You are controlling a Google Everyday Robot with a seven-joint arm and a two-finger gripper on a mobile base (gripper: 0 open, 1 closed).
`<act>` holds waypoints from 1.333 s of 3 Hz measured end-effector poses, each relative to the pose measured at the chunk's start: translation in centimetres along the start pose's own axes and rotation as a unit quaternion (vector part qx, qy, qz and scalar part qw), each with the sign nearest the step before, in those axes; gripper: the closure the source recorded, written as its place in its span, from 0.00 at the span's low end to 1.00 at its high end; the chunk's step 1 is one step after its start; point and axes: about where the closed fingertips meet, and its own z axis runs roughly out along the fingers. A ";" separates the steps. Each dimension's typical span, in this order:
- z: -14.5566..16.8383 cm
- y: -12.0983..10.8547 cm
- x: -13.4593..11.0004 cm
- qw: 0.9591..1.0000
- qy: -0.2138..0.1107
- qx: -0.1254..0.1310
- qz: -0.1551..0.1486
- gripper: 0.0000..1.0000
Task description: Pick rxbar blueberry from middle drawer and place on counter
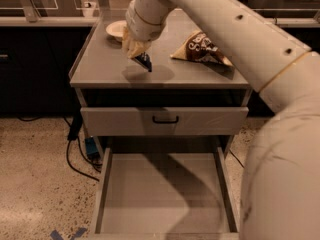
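My gripper (141, 59) hangs over the left middle of the counter (105, 66), the grey top of the small cart. It is shut on the rxbar blueberry (145, 62), a small dark navy bar that sticks down from the fingers just above the counter surface. The middle drawer (165, 194) is pulled fully open below, and its flat grey floor shows nothing on it. My white arm crosses the right side of the view.
A brown-and-yellow chip bag (202, 48) lies on the right of the counter. A pale plate (116, 29) sits at its back left. The upper drawer with the dark loop handle (165, 120) is closed. Cables (75, 154) lie on the floor at left.
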 end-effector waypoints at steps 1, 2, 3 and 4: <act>3.9 0.0 -0.3 0.999 -0.027 -0.035 0.002 1.00; 6.8 0.8 -0.9 0.997 -0.043 -0.071 0.003 1.00; 6.9 0.9 -0.9 0.996 -0.044 -0.073 0.003 1.00; 6.9 0.9 -0.9 0.996 -0.044 -0.073 0.003 0.83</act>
